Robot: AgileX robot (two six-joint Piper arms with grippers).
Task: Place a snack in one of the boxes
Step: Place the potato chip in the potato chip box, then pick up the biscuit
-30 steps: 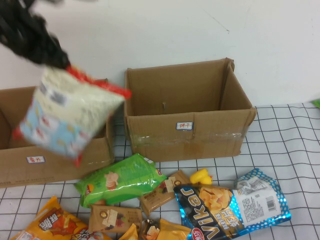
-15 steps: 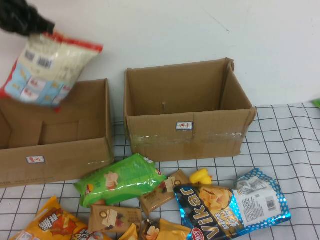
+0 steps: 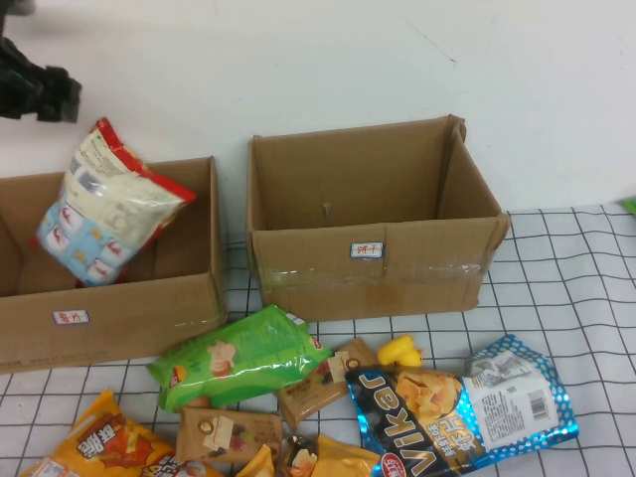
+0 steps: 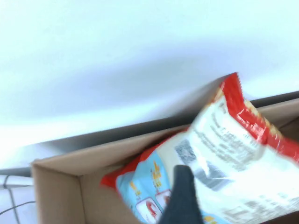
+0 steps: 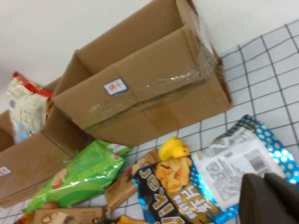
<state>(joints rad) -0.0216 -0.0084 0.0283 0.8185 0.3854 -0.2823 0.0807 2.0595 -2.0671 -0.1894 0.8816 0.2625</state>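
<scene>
The big puffy cream and blue snack bag with the red end (image 3: 104,204) sits tilted inside the low brown cardboard box (image 3: 139,308), so the job looks done. The left tool (image 3: 40,91) hangs above it, let go. The right tool (image 5: 271,203) waits over the checked tabletop (image 3: 566,288); it is shut on nothing.

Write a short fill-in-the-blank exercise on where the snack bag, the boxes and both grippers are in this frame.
1. The cream and pale blue puffy snack bag sits in the ____ of the two brown cardboard boxes.
2. The left gripper hovers ____ that bag, apart from it.
3. The taller taped cardboard box contains ____.
4. The right gripper is in front of the blue-black ____ bag.

Missing words: lower; above; nothing; Vikar
</scene>
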